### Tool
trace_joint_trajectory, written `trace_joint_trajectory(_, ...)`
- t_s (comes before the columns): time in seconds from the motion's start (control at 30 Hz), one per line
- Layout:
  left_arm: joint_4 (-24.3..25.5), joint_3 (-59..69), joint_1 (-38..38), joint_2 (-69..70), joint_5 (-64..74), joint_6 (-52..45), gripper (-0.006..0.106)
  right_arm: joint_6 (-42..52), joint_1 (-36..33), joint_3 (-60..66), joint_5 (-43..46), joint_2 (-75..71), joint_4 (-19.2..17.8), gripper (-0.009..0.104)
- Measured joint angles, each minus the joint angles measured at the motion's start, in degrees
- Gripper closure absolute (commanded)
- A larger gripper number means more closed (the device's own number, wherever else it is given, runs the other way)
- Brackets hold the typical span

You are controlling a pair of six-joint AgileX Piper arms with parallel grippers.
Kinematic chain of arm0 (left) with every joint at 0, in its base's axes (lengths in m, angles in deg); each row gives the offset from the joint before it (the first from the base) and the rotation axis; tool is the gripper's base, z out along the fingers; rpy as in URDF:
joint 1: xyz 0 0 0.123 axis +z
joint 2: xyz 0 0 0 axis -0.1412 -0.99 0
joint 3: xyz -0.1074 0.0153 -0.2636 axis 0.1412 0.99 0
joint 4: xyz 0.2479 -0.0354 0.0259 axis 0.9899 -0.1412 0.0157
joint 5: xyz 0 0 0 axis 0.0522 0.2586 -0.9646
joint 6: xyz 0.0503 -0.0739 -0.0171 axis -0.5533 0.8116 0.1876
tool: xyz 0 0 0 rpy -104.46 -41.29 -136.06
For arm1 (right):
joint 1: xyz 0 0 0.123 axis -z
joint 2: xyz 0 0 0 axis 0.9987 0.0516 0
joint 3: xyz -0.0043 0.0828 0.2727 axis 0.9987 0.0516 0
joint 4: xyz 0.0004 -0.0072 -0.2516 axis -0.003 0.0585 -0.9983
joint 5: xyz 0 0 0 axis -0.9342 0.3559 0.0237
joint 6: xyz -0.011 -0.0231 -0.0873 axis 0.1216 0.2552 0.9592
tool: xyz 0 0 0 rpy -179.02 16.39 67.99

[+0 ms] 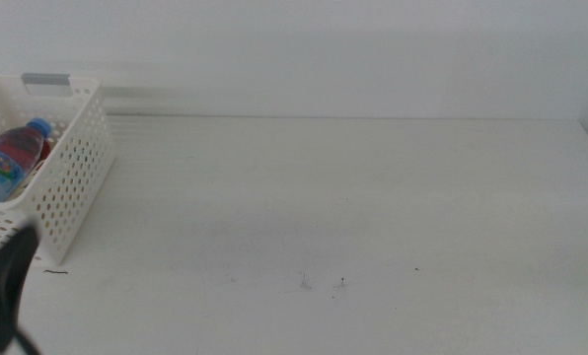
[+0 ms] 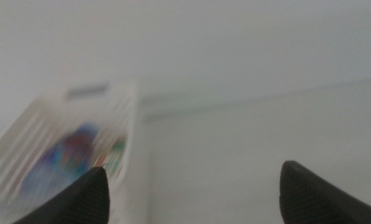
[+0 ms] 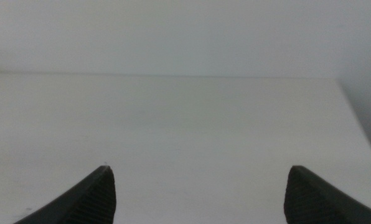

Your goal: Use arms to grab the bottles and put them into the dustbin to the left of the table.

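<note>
- From where I sit the job looks close to finished; the worktop (image 1: 353, 197) carries no bottle in the middle view, only a few tiny dark specks (image 1: 324, 284) near its front edge; I judge that whatever could be picked off it has been picked.
- The dustbin (image 1: 72, 168) stands at the far left of the worktop, white with perforated sides and a grey tab (image 1: 45, 80) on its rim; it runs out of the picture on the left, so I see only part of its inside.
- Inside it lies the water bottle (image 1: 8, 158), tilted, blue cap up toward the far rim; a sliver of red shows just beside the cap, which may be the can, but I cannot say for certain.
- The left wrist view is blurred; it shows the dustbin with blue, red and green patches in it, which fits several containers, though I cannot count them or pick out the tea bottle.
- The left hand (image 2: 195, 193) sits near the dustbin's front corner, low at the left of the middle view; its jaws stand wide apart and hold nothing.
- The right hand (image 3: 201, 193) is out of the middle view; its own camera shows jaws spread apart over bare worktop, nothing between them.
- What is left, by my reckoning: confirming all three bottles are in the dustbin, then parking the arms.
</note>
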Motion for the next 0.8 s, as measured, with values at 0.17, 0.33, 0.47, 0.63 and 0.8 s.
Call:
trace_joint_trajectory(0.17, 0.2, 11.4, 7.9, 12.6, 1.9, 0.0, 0.007, 0.0, 4.7, 10.9, -1.2, -17.7, -0.3, 0.011)
trace_joint_trajectory(0.33, 0.2, 16.8, 11.8, 19.8, 2.7, 0.0, 0.007, 0.0, 6.4, 14.9, -2.9, -21.2, -1.6, 0.011)
trace_joint_trajectory(0.47, -0.4, 17.0, 12.1, 20.4, 1.6, 0.0, 0.007, 0.0, 6.4, 15.2, -2.9, -21.2, -3.2, 0.011)
trace_joint_trajectory(0.63, -0.8, 17.0, 12.2, 20.4, -2.7, 0.0, 0.007, 0.0, 6.4, 15.2, -2.9, -21.2, -3.5, 0.011)
trace_joint_trajectory(0.8, -0.5, 17.0, 12.3, 20.4, -4.6, 0.0, 0.007, 0.0, 6.4, 15.2, -2.9, -21.2, -3.5, 0.011)
